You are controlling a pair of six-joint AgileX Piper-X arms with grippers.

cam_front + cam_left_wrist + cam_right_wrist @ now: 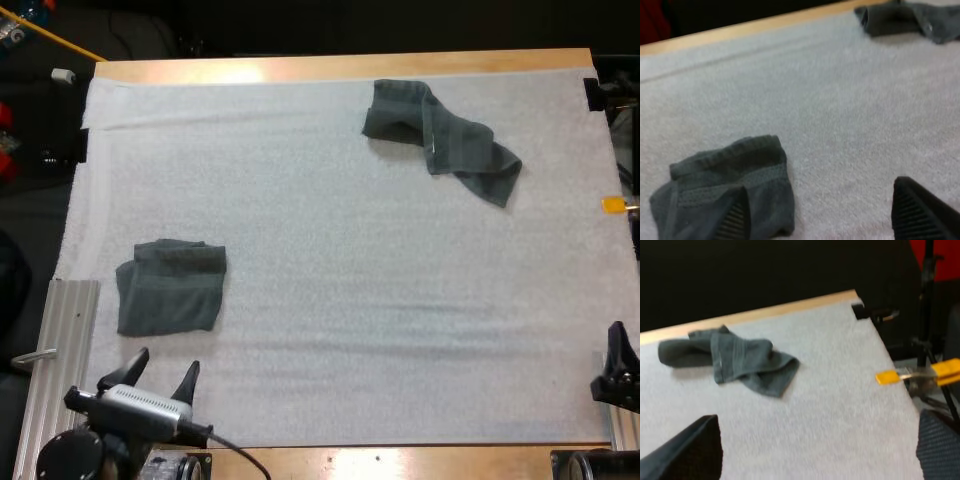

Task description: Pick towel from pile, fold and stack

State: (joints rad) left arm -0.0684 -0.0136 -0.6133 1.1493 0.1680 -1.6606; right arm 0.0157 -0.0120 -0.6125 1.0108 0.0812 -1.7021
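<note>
A folded dark grey-green towel (170, 287) lies at the mat's left side. A crumpled towel (440, 135) lies near the far edge, right of centre. My left gripper (160, 375) hovers just in front of the folded towel, open, with nothing between its fingers. In the left wrist view the folded towel (730, 185) sits by one finger (735, 220) of my left gripper (825, 222), and the crumpled towel (910, 20) lies far off. My right gripper (620, 355) stands at the mat's near right edge. In the right wrist view my right gripper (815, 455) is open, well short of the crumpled towel (735, 360).
The white mat (350, 300) covers the wooden table (330, 68). A ribbed metal rail (65, 350) runs along the mat's near left side. An orange clip (917, 372) and dark stands sit past the mat's right edge.
</note>
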